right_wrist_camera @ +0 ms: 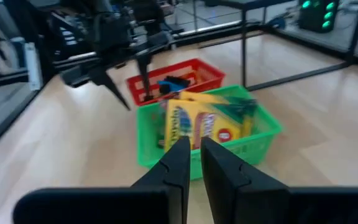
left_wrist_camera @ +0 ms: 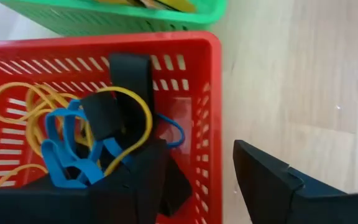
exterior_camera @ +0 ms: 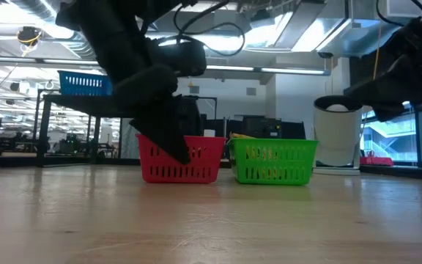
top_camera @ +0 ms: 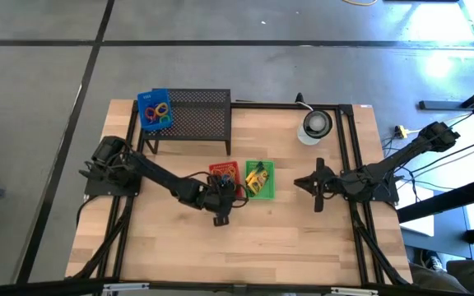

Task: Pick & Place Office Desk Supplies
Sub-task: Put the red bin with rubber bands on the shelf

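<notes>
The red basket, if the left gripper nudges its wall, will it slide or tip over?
The red basket looks like thin slotted plastic holding rubber bands and some black objects, so it is probably light and would likely slide on the smooth wooden table. It is low and wide, so tipping seems unlikely. The green basket beside it might get pushed too.

A pale wooden table (top_camera: 303, 238) carried a red basket (top_camera: 223, 173), a green basket (top_camera: 260, 179), a mesh rack (top_camera: 192, 115) and a white cylindrical container.

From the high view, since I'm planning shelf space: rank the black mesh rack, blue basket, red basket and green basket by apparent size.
1. black mesh rack
2. blue basket, though it sits raised on the rack, nearer the camera
3. green basket and red basket: they look alike, and the left gripper partly covers the red one.
</notes>
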You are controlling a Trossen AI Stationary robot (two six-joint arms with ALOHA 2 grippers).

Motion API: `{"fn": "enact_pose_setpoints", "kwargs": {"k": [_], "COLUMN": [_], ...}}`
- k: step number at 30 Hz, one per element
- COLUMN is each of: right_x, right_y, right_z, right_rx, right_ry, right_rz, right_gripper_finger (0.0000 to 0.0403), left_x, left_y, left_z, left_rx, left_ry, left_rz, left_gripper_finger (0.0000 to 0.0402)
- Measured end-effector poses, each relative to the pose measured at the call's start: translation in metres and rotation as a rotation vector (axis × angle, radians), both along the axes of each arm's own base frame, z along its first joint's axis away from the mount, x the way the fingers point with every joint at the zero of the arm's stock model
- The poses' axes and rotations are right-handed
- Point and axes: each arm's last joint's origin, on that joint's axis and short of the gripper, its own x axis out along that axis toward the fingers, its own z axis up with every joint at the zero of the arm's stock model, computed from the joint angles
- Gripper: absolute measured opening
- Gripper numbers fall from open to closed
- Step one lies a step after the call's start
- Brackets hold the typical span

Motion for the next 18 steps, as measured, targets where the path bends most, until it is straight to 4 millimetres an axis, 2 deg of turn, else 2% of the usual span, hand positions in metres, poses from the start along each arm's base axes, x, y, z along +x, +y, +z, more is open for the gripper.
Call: {"fn": "enact_pose_setpoints", "kwargs": {"k": [4,11,18], "right_x": [-0.0001,-0.0001,-0.0001], "right_y": [-0.0006,-0.0006,-0.0006], "right_z": [0.0001,0.0001,0.0001], "right_rx": [-0.046,-0.046,-0.046], "right_ry": [0.002,0.003,0.003], "right_rz": [-0.011,-0.011,-0.01], "right_gripper_finger": [0.0041,0.0041,0.0041], "left_x": [-0.0006,-0.0011,0.0022], "left_y": [-0.0021,-0.0038,-0.0086], "left_z": [-0.0002,-0.0001,0.0065], "left_rx": [0.007,0.024,0.029], "left_ry": [0.012,0.017,0.001], "left_rz": [-0.043,-0.069,-0.07], "left_gripper_finger": [0.0143,0.0019,0.0002]}}
